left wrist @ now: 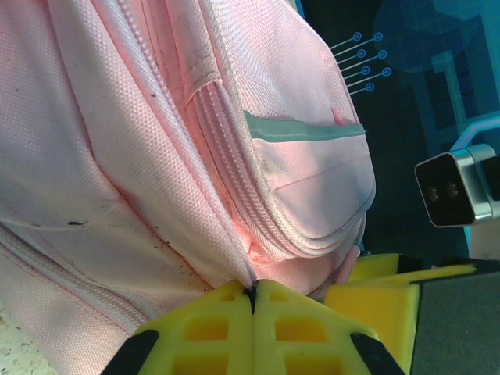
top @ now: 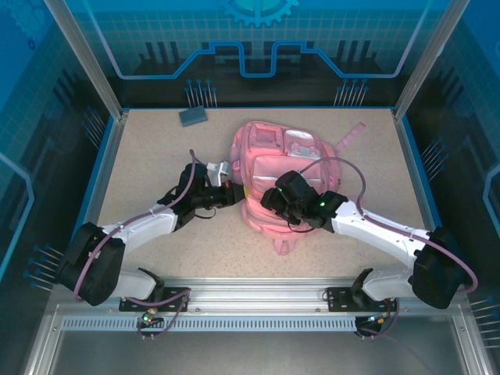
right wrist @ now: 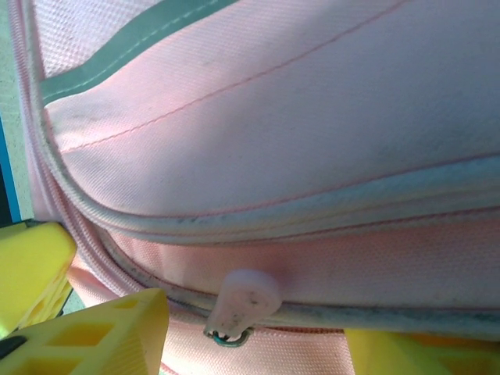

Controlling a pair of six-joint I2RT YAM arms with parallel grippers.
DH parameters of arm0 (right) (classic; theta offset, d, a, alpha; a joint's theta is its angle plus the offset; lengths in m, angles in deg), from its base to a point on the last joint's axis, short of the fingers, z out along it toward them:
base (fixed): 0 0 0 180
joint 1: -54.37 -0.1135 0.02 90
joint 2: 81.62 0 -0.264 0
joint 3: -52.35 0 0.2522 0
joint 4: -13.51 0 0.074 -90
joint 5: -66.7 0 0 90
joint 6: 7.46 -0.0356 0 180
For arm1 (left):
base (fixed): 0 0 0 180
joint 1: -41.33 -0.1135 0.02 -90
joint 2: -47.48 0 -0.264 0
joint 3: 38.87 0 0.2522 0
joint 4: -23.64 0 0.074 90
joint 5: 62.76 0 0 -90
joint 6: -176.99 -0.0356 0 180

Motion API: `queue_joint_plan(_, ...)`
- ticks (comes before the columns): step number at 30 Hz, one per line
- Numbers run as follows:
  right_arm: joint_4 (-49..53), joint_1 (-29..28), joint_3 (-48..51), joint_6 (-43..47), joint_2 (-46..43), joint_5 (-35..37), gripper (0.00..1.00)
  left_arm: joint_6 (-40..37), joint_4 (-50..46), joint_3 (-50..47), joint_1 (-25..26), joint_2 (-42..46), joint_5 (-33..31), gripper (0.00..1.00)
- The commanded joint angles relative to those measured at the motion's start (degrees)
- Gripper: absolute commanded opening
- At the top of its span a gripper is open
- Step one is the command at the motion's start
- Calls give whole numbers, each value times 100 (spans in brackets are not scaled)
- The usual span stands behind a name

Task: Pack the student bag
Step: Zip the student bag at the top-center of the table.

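Observation:
The student bag (top: 269, 156), a soft pink backpack with zip pockets and pale strips, lies in the middle of the table. My left gripper (top: 234, 192) is at the bag's left edge. In the left wrist view its yellow fingers (left wrist: 211, 328) are shut on a fold of pink bag fabric (left wrist: 156, 156) beside a zip seam. My right gripper (top: 279, 200) rests over the bag's near part. It stands open in the right wrist view (right wrist: 254, 332), with a pale pink zipper pull (right wrist: 246, 301) between the fingers and not clamped.
A small grey-blue box (top: 193, 116) lies at the back left of the sandy table (top: 156, 156). A pink strap (top: 351, 134) trails off the bag to the back right. Blue rails and glass walls enclose the table.

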Motion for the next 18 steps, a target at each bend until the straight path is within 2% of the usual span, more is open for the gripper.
queue_joint_plan(1,-36,225,135,-117,-66,5,53,-232,1032,-25,45,71,425,0)
queue_joint_plan(5,-137,236,394,-68,-177,-24,41,-179,1150,-41,43,15,381,0)
queue_joint_plan(12,-387,319,828,-88,-579,-61,40,-168,1226,5,45,-83,405,0)
queue_joint_plan(14,-483,363,818,-39,-556,-211,32,-168,1201,10,41,-80,408,0)
queue_joint_plan(16,-598,364,784,7,-501,-341,18,-177,1200,16,45,-67,409,0)
queue_joint_plan(17,-614,366,760,24,-473,-388,14,-177,1192,16,44,-67,399,0)
queue_joint_plan(18,-628,364,756,54,-454,-417,15,-175,1180,16,39,-67,399,0)
